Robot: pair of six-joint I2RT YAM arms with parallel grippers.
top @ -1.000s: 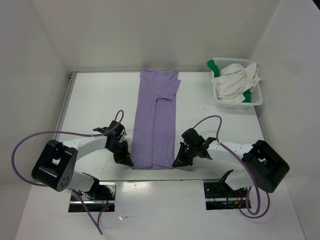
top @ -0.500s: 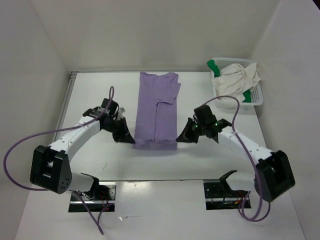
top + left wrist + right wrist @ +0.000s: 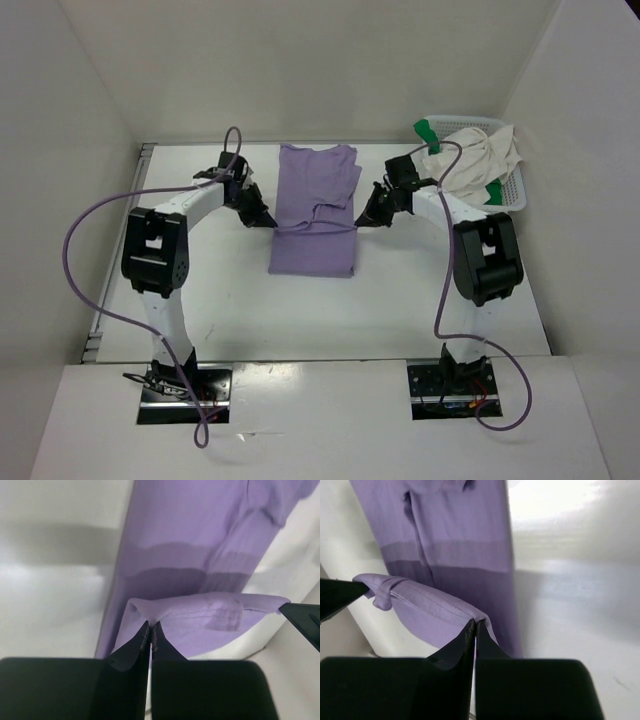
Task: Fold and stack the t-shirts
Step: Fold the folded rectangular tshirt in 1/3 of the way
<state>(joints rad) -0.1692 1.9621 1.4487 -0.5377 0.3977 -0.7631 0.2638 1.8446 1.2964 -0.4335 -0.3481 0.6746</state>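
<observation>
Top external view: the lavender t-shirt (image 3: 312, 215) lies in a long strip at the middle of the table (image 3: 200, 290), running from the far edge toward the centre. Its near end is doubled over. The left gripper (image 3: 262, 218) and right gripper (image 3: 365, 220) stand at the strip's two long edges, each clamped on a corner of the hem, which spans between them. Bare table lies open to the left of the shirt and across the whole near half. Walls (image 3: 100, 100) close the left, far and right edges. In the far right corner a white basket (image 3: 515, 200) holds the cream t-shirt (image 3: 475, 160) and the green t-shirt (image 3: 427, 130). That makes three shirts, one basket and two grippers.

Left wrist view: the black fingers (image 3: 132, 652) meet tip to tip, pinching a raised hem corner above the flat lavender cloth.

Right wrist view: its fingers are likewise pressed together on the other hem corner, with bare table at the right.
</observation>
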